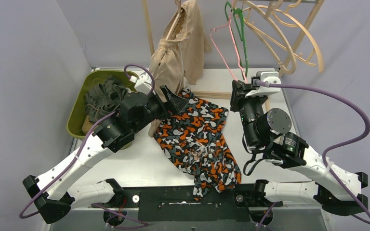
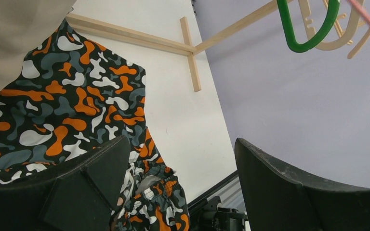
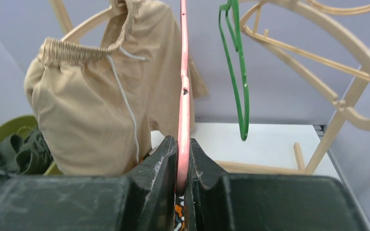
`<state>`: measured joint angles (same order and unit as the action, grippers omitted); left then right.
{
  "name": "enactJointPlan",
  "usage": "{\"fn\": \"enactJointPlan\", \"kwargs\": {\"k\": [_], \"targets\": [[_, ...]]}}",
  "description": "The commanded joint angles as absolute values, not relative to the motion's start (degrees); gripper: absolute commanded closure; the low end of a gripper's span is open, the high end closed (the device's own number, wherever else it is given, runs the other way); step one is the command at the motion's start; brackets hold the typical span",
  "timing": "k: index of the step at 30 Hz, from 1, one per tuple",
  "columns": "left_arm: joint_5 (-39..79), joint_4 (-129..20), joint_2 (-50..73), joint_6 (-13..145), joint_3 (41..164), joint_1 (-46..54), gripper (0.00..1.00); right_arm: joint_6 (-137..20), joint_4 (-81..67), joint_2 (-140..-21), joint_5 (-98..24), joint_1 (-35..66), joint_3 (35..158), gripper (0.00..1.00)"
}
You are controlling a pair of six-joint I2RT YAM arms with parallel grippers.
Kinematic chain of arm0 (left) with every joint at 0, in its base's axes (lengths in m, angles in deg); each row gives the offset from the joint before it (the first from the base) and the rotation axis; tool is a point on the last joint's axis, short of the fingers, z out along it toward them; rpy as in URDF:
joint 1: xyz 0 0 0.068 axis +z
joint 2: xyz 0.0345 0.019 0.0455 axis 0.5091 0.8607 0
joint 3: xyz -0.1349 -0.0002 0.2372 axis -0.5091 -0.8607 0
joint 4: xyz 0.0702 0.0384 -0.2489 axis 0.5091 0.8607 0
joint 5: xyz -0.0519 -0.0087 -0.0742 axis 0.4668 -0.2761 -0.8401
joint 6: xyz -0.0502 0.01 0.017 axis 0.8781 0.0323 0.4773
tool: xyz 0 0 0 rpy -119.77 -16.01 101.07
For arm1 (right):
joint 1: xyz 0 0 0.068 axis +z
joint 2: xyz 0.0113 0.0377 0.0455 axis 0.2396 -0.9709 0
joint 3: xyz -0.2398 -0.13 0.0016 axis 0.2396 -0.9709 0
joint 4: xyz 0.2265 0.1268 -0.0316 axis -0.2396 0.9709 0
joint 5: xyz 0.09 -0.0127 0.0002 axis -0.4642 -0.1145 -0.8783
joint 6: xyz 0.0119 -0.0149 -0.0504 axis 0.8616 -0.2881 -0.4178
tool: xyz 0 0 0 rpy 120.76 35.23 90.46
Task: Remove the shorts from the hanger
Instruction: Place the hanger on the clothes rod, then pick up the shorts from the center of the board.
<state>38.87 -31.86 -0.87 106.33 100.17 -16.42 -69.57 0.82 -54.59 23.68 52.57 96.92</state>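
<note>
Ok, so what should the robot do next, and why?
Probably the left gripper should dip down and pinch the camouflage shorts. Its jaws are open right over their top edge, and the shorts lie on the table, apparently off the pink hanger that the right gripper is pinching. Then they could go in the green bin with the dark olive shorts.

Bright, even, diffuse light from above; only soft faint shadows on the white bench point(image 1: 137, 161). Overhead view sharp. Wrist views: close-up fingers point(image 2: 294, 192) dark, low detail, slightly soft; background clear; mild wide-angle bending at edges.
</note>
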Motion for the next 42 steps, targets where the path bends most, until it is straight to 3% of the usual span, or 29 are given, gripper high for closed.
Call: {"fn": "enactJointPlan", "kwargs": {"k": [1, 10, 13, 21, 27, 31, 32, 35, 42], "targets": [[38.72, -33.69, -1.12, 105.64, 100.19, -16.16, 0.20, -79.60, -9.67, -59.34, 26.80, 52.18, 103.05, 1.00], [36.75, -35.16, -0.14, 106.24, 99.99, -16.07, 0.20, -63.09, 9.37, -68.67, 10.56, 33.80, 114.02, 1.00], [36.18, -35.52, -0.13, 106.51, 99.52, -16.07, 0.20, -58.49, 12.90, -70.57, 4.63, 29.14, 113.64, 1.00], [35.21, -35.52, -0.94, 106.99, 97.30, -15.99, 0.20, -52.29, 12.47, -65.66, 0.93, 28.43, 101.67, 0.99], [33.30, -36.68, -0.40, 106.68, 96.85, -15.80, 0.20, -48.93, 16.39, -61.95, 0.69, 28.11, 100.16, 0.62], [30.92, -35.76, 0.56, 106.48, 96.20, -15.74, 0.17, -47.49, 17.99, -57.27, -2.47, 28.17, 96.50, 0.30], [30.49, -35.55, 0.45, 106.54, 95.59, -15.75, 0.16, -47.31, 18.08, -55.61, -3.59, 28.15, 94.80, 0.26], [29.56, -35.23, -0.45, 106.82, 93.00, -15.72, 0.14, -45.35, 19.28, -51.33, -6.54, 28.17, 89.45, 0.20], [31.42, -32.92, -1.53, 110.02, 86.24, -17.64, 0.13, -31.54, 21.85, -43.59, -13.85, 28.15, 73.66, 0.19]]}}
